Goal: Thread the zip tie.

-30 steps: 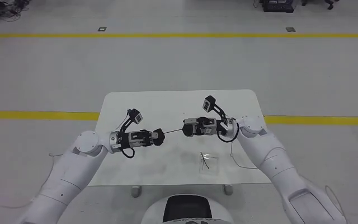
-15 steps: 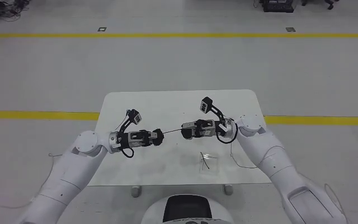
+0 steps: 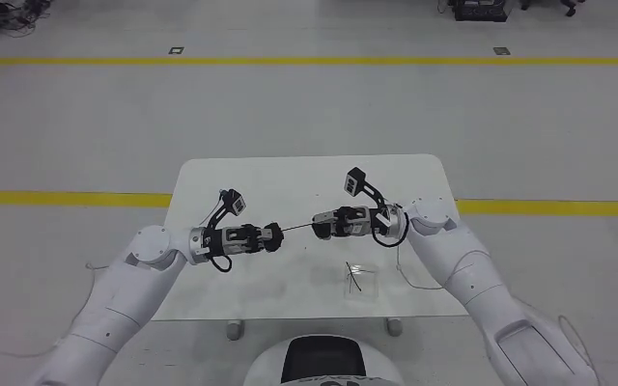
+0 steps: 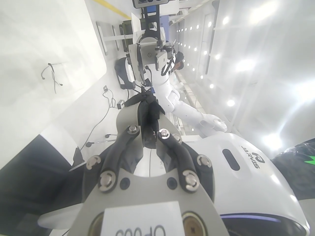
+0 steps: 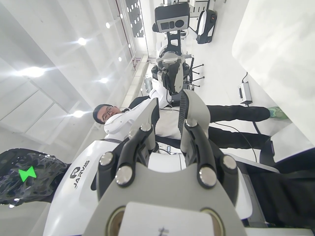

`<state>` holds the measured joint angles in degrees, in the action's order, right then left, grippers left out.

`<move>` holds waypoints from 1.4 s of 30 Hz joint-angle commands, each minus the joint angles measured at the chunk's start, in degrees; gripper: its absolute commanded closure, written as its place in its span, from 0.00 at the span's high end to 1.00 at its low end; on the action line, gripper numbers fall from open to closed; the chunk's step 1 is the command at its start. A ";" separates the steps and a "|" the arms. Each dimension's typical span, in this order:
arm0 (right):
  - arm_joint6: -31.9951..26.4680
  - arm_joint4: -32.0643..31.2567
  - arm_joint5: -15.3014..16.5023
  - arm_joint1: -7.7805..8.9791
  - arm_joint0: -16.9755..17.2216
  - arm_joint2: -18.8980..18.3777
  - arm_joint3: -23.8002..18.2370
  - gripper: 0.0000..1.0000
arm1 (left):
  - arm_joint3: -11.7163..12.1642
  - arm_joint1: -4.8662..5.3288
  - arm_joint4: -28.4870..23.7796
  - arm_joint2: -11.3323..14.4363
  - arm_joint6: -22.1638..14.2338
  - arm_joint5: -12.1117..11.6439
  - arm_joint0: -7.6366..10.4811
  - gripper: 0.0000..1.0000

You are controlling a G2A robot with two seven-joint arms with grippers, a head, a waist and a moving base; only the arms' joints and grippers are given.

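Left gripper [image 3: 275, 233]: hanging over the left half of the desk [image 3: 241, 179] and pointing right, it is clenching the left end of the zip tie. Its own wrist view is showing the two fingers [image 4: 128, 121] pressed together on something black. The top view is giving only a dark tip.

Zip tie [image 3: 297, 228]: it is stretching as a thin black line through the air above the middle of the desk. Its left end is sitting in the left gripper and its right end is reaching the tip of the right gripper. The top view is showing the whole span, and neither wrist view is doing so.

Right gripper [image 3: 317, 225]: it is hanging just right of the desk's middle, pointing left and facing the left gripper. It is released, with its wrist view showing the fingers [image 5: 196, 109] standing apart and a gap between them. A ribbed black strip [image 5: 181, 114] is lying along one finger's inner face, and I cannot tell whether that is the tie or a pad.

Spare ties [image 3: 355, 275]: a few are lying crossed on the desk, nearer the robot and to the right, well apart from both grippers.
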<state>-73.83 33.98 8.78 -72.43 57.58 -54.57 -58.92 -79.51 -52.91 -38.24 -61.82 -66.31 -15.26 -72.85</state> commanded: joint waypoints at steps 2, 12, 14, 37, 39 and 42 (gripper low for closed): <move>0.05 0.04 0.01 -0.03 -0.06 0.04 0.24 0.15 | 0.06 -0.01 0.04 0.05 -0.07 -0.06 0.07 0.00; 0.24 -0.25 -0.32 -0.13 -0.28 0.40 0.55 0.00 | 0.50 -0.07 0.00 0.26 -0.24 0.05 0.45 0.00; 0.26 -0.30 -0.36 -0.16 -0.34 0.49 0.59 0.00 | 0.62 -0.08 -0.06 0.31 -0.32 0.07 0.54 0.00; 0.14 0.44 0.49 -0.54 -1.20 0.79 1.45 0.22 | 2.34 -0.27 0.11 1.02 -0.82 -0.02 1.56 0.00; 0.05 0.46 0.52 -0.51 -1.23 0.67 1.48 0.22 | 2.47 -0.30 0.09 1.14 -0.80 -0.02 1.61 0.00; 0.04 0.55 0.64 -0.46 -1.18 0.45 1.51 0.22 | 2.65 -0.34 0.10 1.30 -0.81 -0.02 1.70 0.00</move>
<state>-73.81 34.52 9.39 -72.90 56.37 -54.07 -57.40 -76.92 -53.24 -38.15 -60.57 -67.11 -15.27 -71.17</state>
